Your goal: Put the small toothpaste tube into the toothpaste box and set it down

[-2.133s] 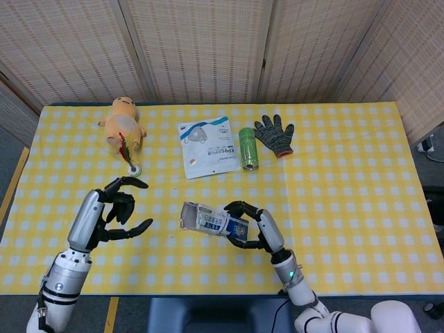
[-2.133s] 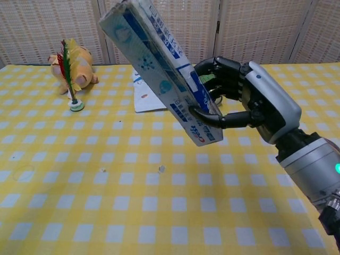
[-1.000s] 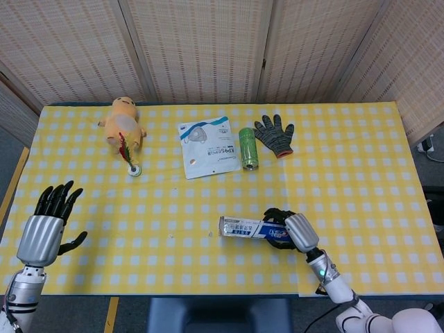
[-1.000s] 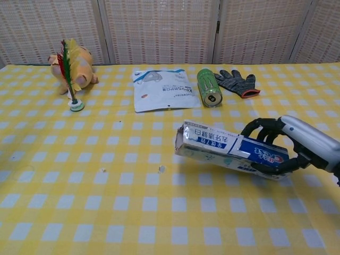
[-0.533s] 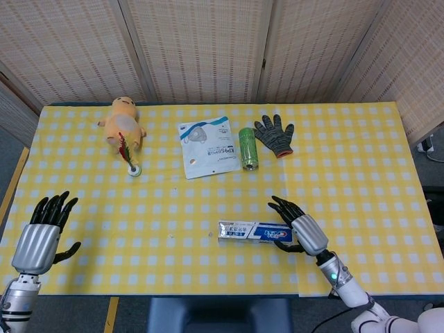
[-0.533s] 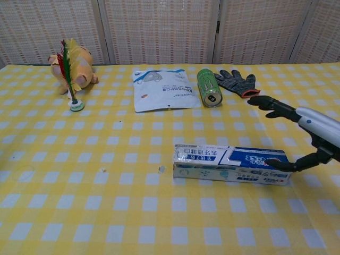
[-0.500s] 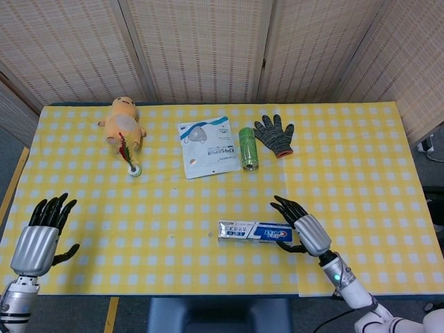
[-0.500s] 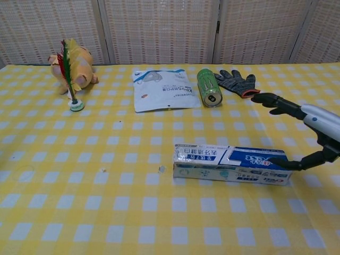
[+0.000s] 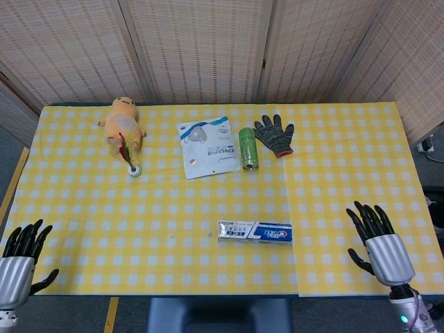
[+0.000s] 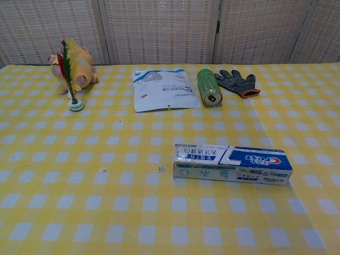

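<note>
toothpaste box (image 9: 254, 232) flat on the yellow checked table (image 9: 333, 159), low and just right of centre in the head view, long axis running left to right, printed face up; in the chest view (image 10: 232, 164) lower right of middle, nothing touching it. no tube visible anywhere, so presumably inside, though the closed carton hides that. likely light, thin card: stiff along its length, easily dented across the broad faces, end flaps weak. glossy print probably a little slick. best taken across the narrow sides near the middle, with gentle pressure, never by the flaps.

left hand (image 9: 16, 265) at the lower left corner of the head view, over the table's near left corner, fingers spread apart and pointing up, holding nothing, touching nothing. right hand (image 9: 380, 246) at the lower right, over the table's near edge, fingers likewise fanned wide, empty, well apart from the box. neither visible in the chest view.

along the top of the table, well apart from the box: plush toy (image 9: 124, 121) with a feathered shuttlecock (image 9: 128, 156) just below it, white mask packet (image 9: 208, 147), green can (image 9: 248, 148) on its side, grey glove (image 9: 275, 134). task looks finished, judging from the box lying free.
</note>
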`<state>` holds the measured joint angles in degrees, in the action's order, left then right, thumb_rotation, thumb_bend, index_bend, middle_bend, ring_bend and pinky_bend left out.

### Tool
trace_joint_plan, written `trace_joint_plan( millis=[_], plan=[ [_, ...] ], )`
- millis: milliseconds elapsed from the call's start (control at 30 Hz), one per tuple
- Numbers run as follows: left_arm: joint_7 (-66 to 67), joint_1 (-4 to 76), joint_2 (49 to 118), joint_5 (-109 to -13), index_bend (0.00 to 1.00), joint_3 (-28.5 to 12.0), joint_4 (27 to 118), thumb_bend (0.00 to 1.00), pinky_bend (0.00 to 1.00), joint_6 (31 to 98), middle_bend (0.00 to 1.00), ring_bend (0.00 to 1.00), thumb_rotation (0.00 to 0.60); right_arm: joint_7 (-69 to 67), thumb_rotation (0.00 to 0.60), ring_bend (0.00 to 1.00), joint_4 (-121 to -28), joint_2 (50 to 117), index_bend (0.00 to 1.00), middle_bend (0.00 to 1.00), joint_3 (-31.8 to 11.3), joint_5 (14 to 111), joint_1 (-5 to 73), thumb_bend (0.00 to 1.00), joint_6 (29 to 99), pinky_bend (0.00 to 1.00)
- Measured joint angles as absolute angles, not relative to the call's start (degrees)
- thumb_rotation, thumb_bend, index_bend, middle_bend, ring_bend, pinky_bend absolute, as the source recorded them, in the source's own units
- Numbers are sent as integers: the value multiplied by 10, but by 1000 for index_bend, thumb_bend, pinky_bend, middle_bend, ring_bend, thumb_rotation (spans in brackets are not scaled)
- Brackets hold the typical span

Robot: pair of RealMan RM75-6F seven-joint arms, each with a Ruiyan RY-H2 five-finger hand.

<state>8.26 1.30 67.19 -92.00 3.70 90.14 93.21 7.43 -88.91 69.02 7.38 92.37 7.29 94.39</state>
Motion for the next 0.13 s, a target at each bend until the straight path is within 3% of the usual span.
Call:
trace_joint_plan(
  millis=[133],
  plan=[
    [88, 6, 672, -937, 101, 38, 900, 234, 0, 949, 38, 0, 600, 75, 600, 0, -904, 664, 0, 0, 77, 927, 54, 309, 953, 0]
  ],
)
